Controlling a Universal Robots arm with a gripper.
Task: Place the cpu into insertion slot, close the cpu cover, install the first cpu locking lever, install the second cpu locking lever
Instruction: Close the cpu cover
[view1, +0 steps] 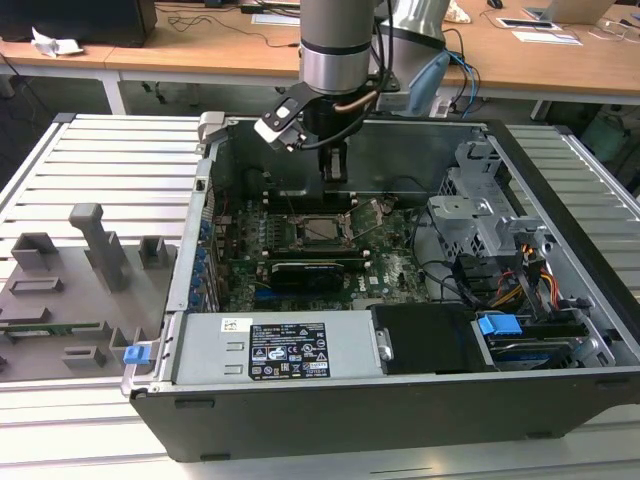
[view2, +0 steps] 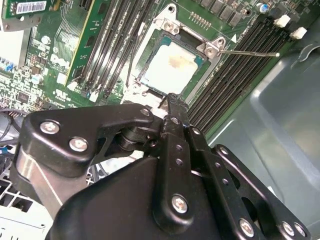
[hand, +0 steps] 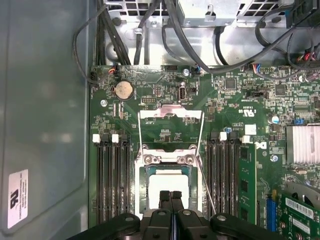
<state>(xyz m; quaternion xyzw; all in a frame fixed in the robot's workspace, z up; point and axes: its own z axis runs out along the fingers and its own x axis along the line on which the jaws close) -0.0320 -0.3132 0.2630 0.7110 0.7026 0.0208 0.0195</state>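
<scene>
CPU (hand: 167, 184): small flat square chip with a pale silvery metal top. It lies flat inside the insertion slot (hand: 145, 186), a square black socket edged by a metal rim, on the green motherboard (hand: 235, 105). In the second wrist view the chip's (view2: 172, 67) top carries a faint brownish smudge. In the exterior view it (view1: 322, 229) sits near the middle of the board.

CPU cover (hand: 170, 112): thin silvery metal frame plate with a large cut-out centre. It is swung open, off the chip, hinged at the socket edge where two screws show. Board components are visible through its cut-out.

Locking lever (hand: 206, 185): a thin bare metal rod runs along one side of the socket. In the second wrist view it (view2: 250, 52) juts out over the memory slots. I cannot tell whether it is latched.

Gripper (hand: 171, 194): black, with its two fingers pressed together and nothing between them. In the first wrist view the tips (view2: 172, 99) sit over the socket edge opposite the hinge. In the exterior view it (view1: 335, 175) hangs above the board.

Surroundings:
- Long narrow black memory slots (hand: 107, 175) flank the socket on both sides.
- A round silvery coin cell (hand: 123, 90) lies beyond the open cover.
- A long black expansion card (view1: 305, 272) sits in front of the socket.
- All of this is inside the open dark computer case (view1: 400, 410), which rests on a grey slatted table (view1: 110, 170).
</scene>
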